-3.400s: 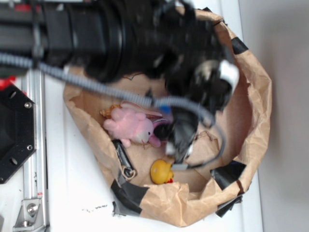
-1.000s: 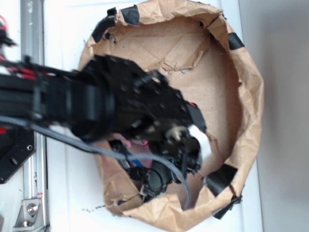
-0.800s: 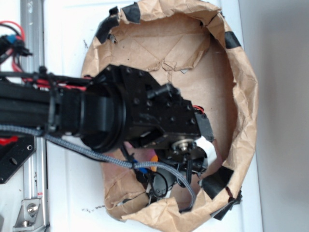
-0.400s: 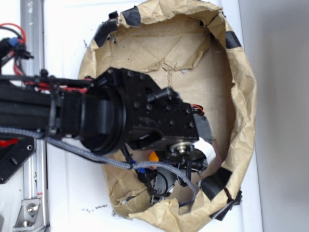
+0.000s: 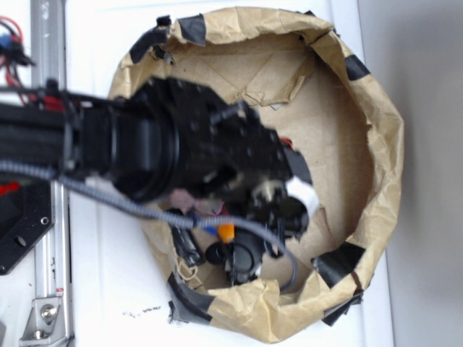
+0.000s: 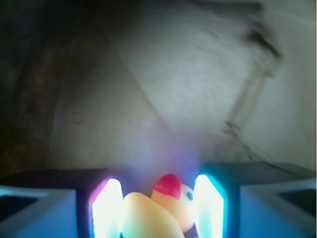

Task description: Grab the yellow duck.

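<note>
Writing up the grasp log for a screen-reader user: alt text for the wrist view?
The yellow duck, red beak up, sits between the gripper fingers at the bottom edge, one bright finger close on each side. Behind it lies blurred, creased brown paper; nothing else can be made out.

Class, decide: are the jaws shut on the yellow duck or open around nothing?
Shut on it: the wrist view shows the yellow duck pressed between both jaws.

The gripper (image 6: 157,208) now sits closed around the yellow duck (image 6: 163,210); the pink plush is partly hidden under the arm (image 5: 145,148); the arm shifts slightly toward 12 o'clock; the paper bag (image 5: 376,181) rim reshapes.
</note>
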{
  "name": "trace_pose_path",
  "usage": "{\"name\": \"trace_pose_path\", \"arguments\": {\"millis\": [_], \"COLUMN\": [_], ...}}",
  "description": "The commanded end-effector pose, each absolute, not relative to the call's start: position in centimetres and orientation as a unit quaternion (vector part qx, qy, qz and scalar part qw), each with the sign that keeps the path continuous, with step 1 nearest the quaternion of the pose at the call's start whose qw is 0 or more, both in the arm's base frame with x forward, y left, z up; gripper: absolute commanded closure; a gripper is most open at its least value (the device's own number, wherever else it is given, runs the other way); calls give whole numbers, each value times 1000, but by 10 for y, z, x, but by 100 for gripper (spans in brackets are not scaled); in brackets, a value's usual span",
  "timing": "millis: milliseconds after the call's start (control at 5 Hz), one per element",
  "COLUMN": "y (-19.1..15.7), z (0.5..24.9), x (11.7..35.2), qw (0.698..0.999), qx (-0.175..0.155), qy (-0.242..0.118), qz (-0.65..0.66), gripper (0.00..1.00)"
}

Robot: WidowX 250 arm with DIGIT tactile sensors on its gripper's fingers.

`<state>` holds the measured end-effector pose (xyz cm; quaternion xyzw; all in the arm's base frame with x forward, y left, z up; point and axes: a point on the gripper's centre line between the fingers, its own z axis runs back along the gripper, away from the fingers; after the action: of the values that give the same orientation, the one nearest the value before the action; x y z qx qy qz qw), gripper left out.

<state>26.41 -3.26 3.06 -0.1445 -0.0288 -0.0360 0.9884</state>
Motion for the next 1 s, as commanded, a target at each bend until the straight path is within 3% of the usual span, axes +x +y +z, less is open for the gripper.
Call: {"name": "trace_pose_path", "arguments": {"millis": [0, 400, 800], "y": [-7, 9, 32], "z": [56, 69, 110], "x": [271, 272, 265], "qw": [989, 987, 981], "qx": [-120, -86, -6], "qy": [-70, -91, -58], "qz": [43, 100, 187], "gripper": [100, 100, 100]}}
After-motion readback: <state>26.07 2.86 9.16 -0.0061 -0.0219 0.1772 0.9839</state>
